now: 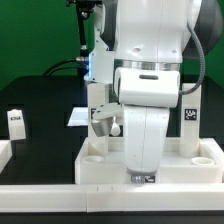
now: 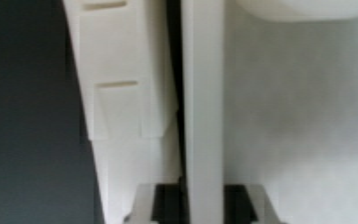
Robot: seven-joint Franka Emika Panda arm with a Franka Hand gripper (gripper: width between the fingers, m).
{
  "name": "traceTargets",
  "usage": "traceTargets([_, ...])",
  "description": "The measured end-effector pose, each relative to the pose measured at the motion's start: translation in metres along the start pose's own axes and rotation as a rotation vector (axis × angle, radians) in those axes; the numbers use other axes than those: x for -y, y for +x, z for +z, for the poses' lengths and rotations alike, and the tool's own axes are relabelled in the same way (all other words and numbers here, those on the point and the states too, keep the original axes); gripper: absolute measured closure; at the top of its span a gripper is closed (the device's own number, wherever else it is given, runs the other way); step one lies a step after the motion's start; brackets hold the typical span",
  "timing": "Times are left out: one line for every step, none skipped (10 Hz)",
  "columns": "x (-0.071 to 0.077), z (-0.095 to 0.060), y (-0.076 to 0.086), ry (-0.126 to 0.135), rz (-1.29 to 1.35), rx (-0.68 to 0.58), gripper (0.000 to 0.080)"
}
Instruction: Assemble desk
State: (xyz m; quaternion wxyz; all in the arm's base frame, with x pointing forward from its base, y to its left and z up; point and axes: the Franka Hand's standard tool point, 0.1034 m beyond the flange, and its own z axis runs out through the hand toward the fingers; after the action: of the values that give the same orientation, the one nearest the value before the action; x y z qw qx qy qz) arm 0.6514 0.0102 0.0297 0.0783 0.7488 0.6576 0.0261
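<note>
Low on the desk's near wall, fingers astride its rim.

Exterior view: my gripper sits at the near wall of the tabletop, I judge to steer the whole slab from there. A tagged leg stands by its far corner, and a loose leg waits well apart on the exterior view's left. Wrist view: one dark fingertip lies on either side of the thin wall. They press it.
</note>
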Motion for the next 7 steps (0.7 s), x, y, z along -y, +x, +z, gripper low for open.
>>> traceTargets([-0.0004, -0.0014, 0.0001, 0.008, 0.006, 0.005, 0.0744])
traceTargets([0.0000, -0.0011, -0.0008, 0.019, -0.001, 0.011, 0.0744])
traceTargets([-0.0005, 0.0003, -0.0003, 0.020, -0.003, 0.013, 0.0744])
traceTargets([-0.0011, 0.0007, 0.0014, 0.005, -0.022, 0.014, 0.0744])
traceTargets([-0.0010, 0.0007, 0.0013, -0.006, -0.036, 0.018, 0.0744])
traceTargets([-0.0010, 0.0007, 0.0009, -0.005, -0.036, 0.019, 0.0744])
traceTargets([-0.0011, 0.0005, 0.0004, -0.005, -0.035, 0.019, 0.0744])
